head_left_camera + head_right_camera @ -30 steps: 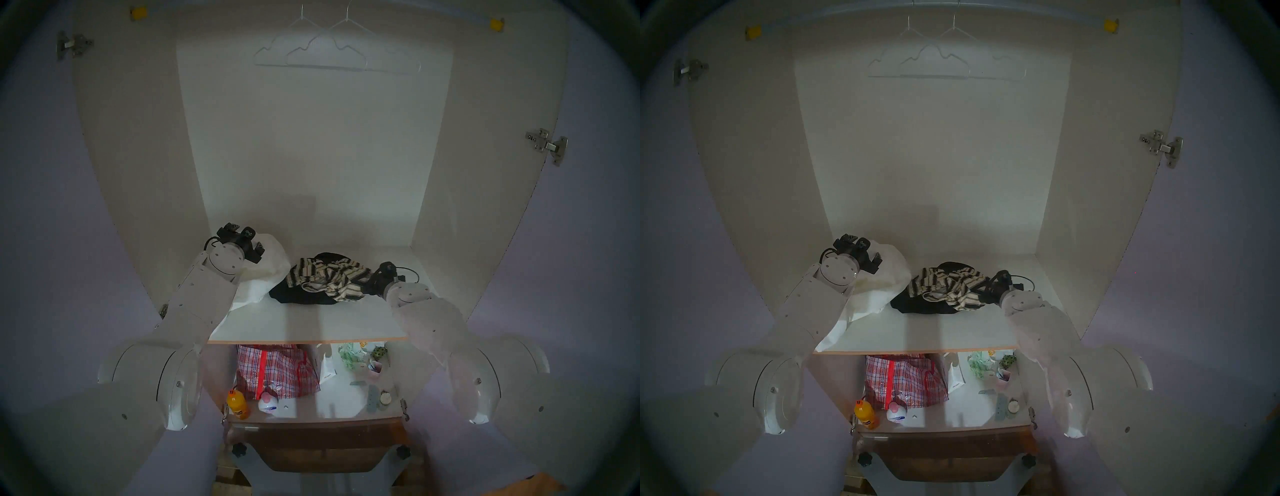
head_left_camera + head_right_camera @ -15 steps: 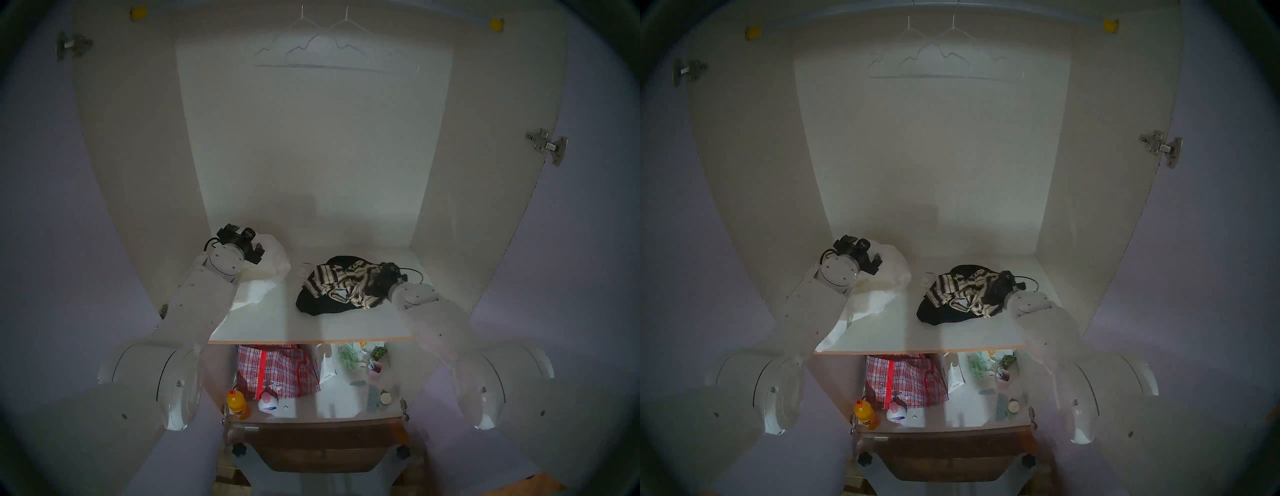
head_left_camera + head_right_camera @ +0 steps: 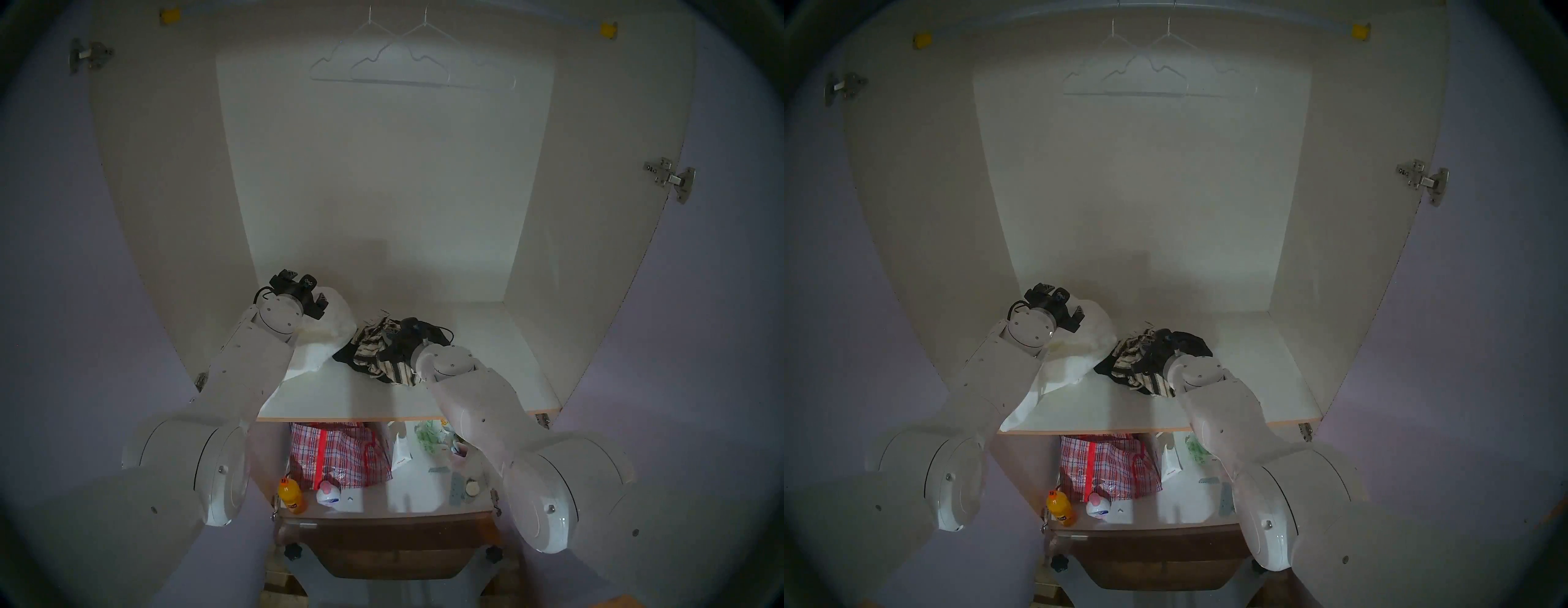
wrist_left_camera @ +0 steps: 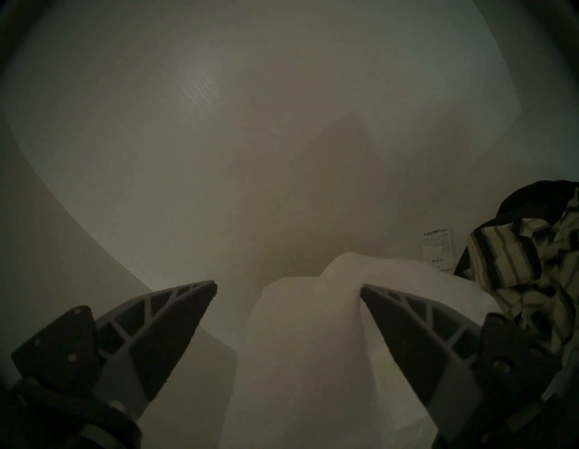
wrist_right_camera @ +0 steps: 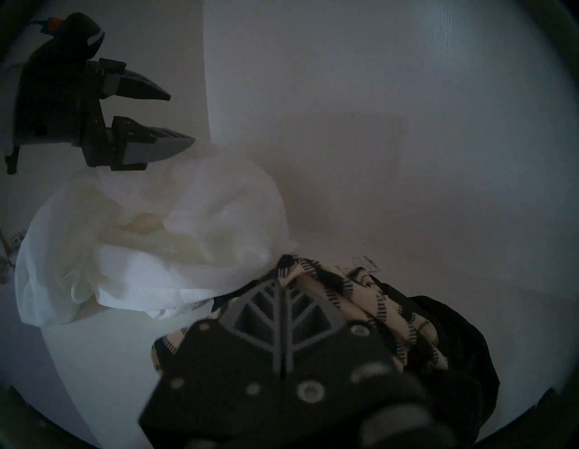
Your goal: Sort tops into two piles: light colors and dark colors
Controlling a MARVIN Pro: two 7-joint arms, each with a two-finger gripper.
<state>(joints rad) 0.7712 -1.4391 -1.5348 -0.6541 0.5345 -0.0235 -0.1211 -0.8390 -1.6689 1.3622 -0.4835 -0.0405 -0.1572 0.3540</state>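
Two piles: touching, at the shelf (image 3: 382, 399) rear-left.
Left tool (image 4: 288, 287): spread over white top (image 5: 150, 238).
Right tool (image 5: 280, 282): pressed together, against striped top (image 5: 360, 301).

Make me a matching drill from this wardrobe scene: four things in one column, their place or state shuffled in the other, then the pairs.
1. white top
2. striped top
3. red plaid bag
4. left gripper

A. on the lower shelf
B. fingers spread wide, holding nothing
C. heaped at the upper shelf's left side
D. bunched with black fabric at the right gripper

Pairs: 1-C, 2-D, 3-A, 4-B
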